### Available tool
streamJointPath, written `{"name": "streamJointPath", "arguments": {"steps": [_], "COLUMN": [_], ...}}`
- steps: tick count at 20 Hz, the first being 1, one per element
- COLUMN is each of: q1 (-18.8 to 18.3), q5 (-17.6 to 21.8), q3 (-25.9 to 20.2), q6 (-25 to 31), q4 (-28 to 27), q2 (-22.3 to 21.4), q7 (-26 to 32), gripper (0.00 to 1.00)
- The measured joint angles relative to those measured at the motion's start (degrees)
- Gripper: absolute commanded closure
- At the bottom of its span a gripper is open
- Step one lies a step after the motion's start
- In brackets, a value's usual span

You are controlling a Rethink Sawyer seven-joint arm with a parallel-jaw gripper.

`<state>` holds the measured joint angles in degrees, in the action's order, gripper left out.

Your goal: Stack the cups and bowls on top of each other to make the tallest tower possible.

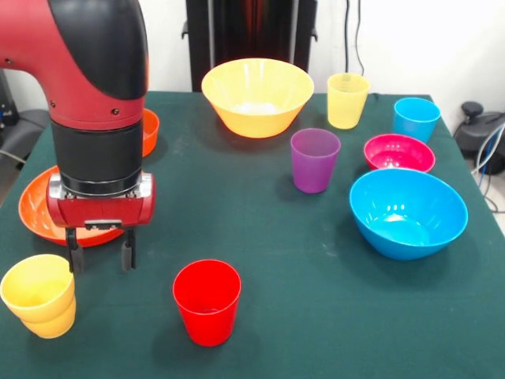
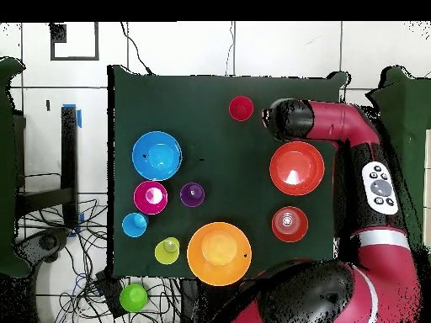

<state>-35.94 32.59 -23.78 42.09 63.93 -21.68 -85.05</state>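
My gripper (image 1: 100,257) hangs open just above the cloth at the front left, with nothing between its fingers. A yellow-orange cup (image 1: 39,296) stands just left of it and a red cup (image 1: 207,302) (image 2: 241,108) to its right. Behind the gripper lies the wide orange bowl (image 1: 35,209) (image 2: 296,167). Standing apart are a small orange bowl (image 1: 150,130), a large yellow-orange bowl (image 1: 256,95), a pale yellow cup (image 1: 347,99), a blue cup (image 1: 416,118), a purple cup (image 1: 314,159), a magenta bowl (image 1: 398,152) and a large blue bowl (image 1: 408,212). No tower shows.
The table (image 1: 260,237) is covered in dark green cloth. In the overhead view the arm (image 2: 337,122) reaches across the table's right side and hides the yellow-orange cup. A green object (image 2: 133,297) sits off the table among cables.
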Motion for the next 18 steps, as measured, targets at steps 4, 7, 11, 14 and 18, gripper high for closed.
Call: {"name": "streamJointPath", "arguments": {"steps": [4, 7, 11, 14, 18], "q1": [0.0, 0.0, -0.02, -0.12, -0.59], "q5": [0.1, 0.17, 0.24, 0.34, 0.71], "q3": [-0.43, -0.9, -1.52, -1.87, -2.42], "q6": [0.01, 0.01, 0.01, 0.01, 0.01], "q4": [0.0, 0.0, 0.03, 0.03, 0.07], "q2": [-0.14, -0.16, -0.15, -0.09, -0.02], "q7": [0.0, 0.0, 0.0, 0.0, 0.02], "gripper": [0.0, 0.0, 0.0, 0.0, 0.0]}}
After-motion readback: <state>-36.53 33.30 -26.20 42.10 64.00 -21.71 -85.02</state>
